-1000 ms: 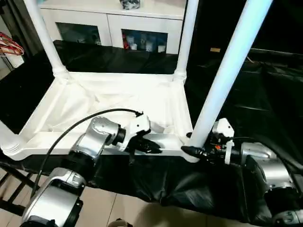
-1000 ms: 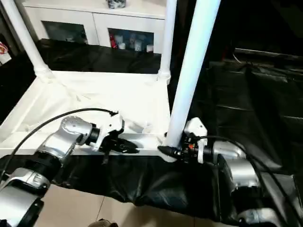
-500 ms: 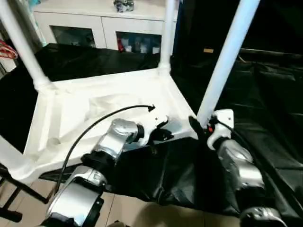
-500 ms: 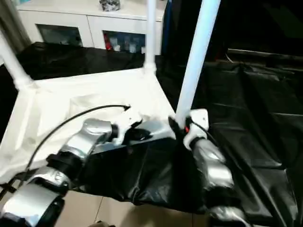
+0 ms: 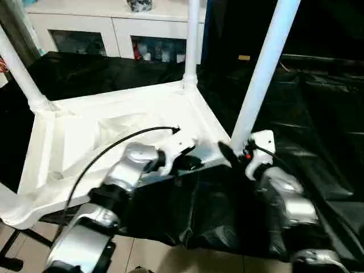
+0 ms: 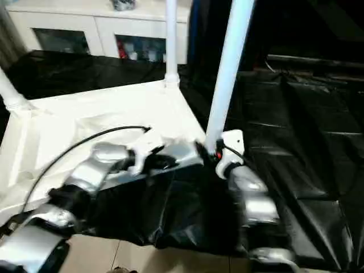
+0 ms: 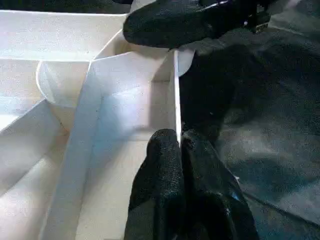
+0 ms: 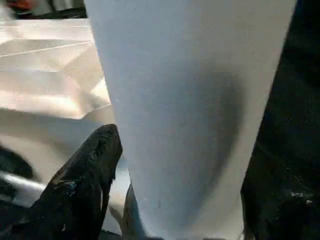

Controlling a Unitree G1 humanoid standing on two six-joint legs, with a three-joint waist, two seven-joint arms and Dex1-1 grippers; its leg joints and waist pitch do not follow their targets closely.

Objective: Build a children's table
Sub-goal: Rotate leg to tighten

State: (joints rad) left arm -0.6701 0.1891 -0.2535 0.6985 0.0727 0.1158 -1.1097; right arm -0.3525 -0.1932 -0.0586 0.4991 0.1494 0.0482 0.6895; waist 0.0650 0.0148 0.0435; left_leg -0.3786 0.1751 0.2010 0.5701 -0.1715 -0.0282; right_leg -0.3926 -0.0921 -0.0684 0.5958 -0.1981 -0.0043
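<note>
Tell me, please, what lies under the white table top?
Under the table top a black sheet covers the support. What the sheet hides beneath cannot be seen.

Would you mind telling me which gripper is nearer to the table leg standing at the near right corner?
The right gripper: its fingers sit around the base of that leg. The left gripper is pinched on the table top's near rim, beside that corner.

Table top (image 5: 108,133) lies inverted on draped surface (image 5: 318,114), legs up. Cabinet (image 5: 114,28) behind. Left gripper (image 5: 190,163) at near rim; right gripper (image 5: 230,154) at near-right leg (image 5: 261,68) base.
</note>
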